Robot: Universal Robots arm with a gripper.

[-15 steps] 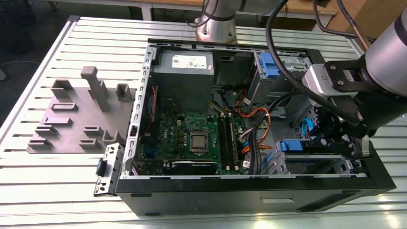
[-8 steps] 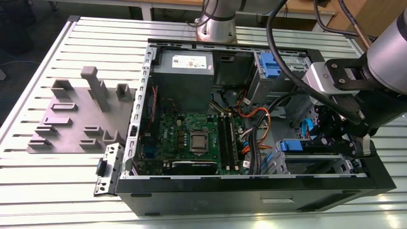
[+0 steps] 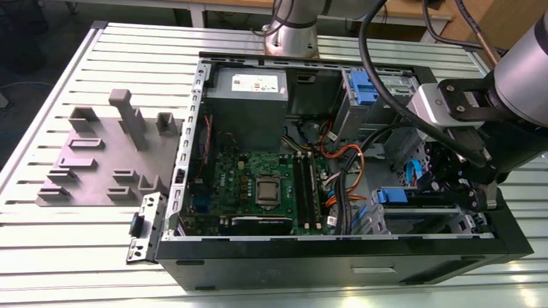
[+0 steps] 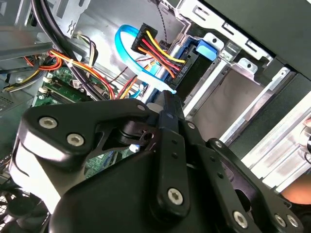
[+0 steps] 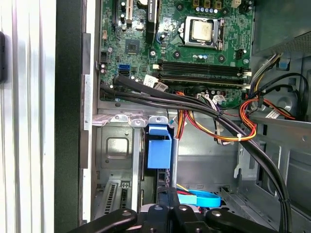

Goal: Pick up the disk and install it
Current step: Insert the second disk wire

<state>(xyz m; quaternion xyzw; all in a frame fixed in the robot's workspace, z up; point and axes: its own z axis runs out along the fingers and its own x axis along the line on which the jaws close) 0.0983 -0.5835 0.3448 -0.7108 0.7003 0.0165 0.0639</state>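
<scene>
One open computer case (image 3: 342,256) lies on the slatted desk (image 3: 51,256), and one grey fixture plate (image 3: 94,163) sits beside it, toward the exterior view's left. Inside the case I count one motherboard (image 3: 256,186) with one processor socket (image 3: 268,190), and one grey power supply box (image 3: 248,96). One robot arm (image 3: 522,77) reaches in, ending in one pincer (image 3: 466,192). In the first wrist view, one blue drive-bay tab (image 5: 159,145) and one light blue flat cable (image 5: 201,198).

Slatted metal table (image 3: 68,244); dark floor (image 3: 34,58) beyond; possibly wooden bench (image 3: 479,25) behind.
</scene>
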